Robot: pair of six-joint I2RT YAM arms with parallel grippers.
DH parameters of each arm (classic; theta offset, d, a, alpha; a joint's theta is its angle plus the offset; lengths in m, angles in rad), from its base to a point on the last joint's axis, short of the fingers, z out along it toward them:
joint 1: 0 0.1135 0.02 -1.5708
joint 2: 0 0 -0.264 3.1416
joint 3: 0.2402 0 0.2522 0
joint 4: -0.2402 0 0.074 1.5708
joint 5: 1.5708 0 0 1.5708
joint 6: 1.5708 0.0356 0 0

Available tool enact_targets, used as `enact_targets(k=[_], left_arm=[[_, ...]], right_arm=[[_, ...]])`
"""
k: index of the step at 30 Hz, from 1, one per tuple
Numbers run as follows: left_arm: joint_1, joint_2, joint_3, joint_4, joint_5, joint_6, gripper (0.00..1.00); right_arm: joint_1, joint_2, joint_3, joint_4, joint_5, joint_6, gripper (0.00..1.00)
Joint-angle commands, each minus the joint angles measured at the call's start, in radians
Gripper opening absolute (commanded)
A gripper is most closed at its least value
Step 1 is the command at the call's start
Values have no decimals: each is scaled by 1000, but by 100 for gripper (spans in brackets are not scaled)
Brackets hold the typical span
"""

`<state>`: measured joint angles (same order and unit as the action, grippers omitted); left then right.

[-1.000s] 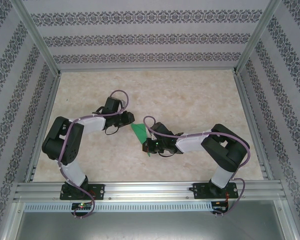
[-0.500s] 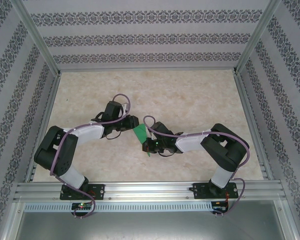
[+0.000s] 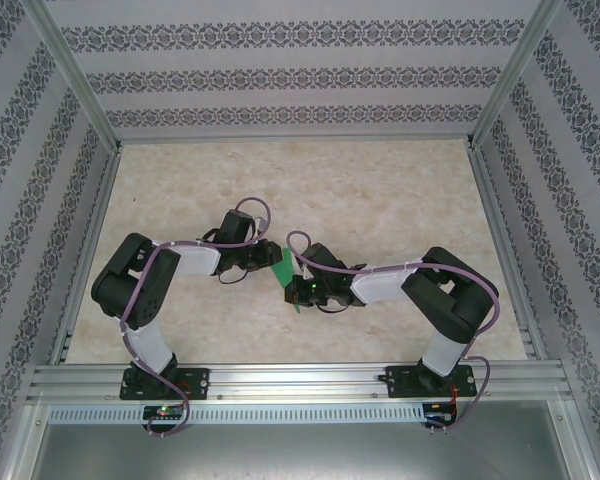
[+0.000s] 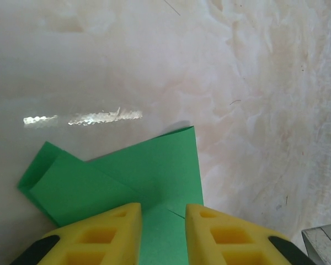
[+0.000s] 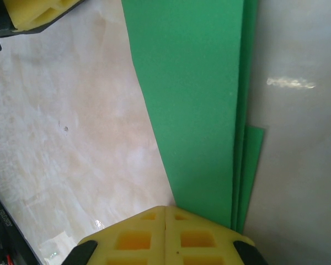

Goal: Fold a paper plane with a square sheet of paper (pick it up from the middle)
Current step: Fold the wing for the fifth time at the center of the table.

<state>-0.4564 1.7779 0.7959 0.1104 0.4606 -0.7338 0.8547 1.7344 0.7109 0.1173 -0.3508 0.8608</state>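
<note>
The green paper, folded into a narrow layered paper plane (image 3: 282, 265), sits mid-table between the two grippers. In the left wrist view the paper plane (image 4: 154, 165) shows overlapping flaps and a crease, and my left gripper (image 4: 163, 212) is open with its yellow fingers either side of the near edge. My left gripper (image 3: 267, 258) sits just left of the paper. The right gripper (image 5: 165, 210) is shut, the long green strip of the paper plane (image 5: 193, 99) running out from its tips. My right gripper (image 3: 298, 288) is at the paper's near end.
The marble-patterned tabletop (image 3: 380, 190) is bounded by aluminium rails (image 3: 290, 378) and patterned walls. The left gripper's yellow fingers (image 5: 38, 11) show at the upper left of the right wrist view, close to the paper's far end.
The left arm has swung right and brought its gripper up to the paper. The paper now looks narrower from above. The right arm has stayed put.
</note>
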Motion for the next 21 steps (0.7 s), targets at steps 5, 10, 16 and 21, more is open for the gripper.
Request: enact_targets(k=[5,10,16,21], left_arm=[[73,56,62,-36,-51,60,28],[94,71,75,-42,-39,68,28],[109,55,112,-96,-43,101,28],[130,32,137,-123,-34,111,29]], right_arm=[[7,53,-66,-119,39,-22,0],[7,54,-74,-109,42,-14,0],[7,56,-73,-101,41,-11,0],[7,60,-69,-97,40,-11,0]])
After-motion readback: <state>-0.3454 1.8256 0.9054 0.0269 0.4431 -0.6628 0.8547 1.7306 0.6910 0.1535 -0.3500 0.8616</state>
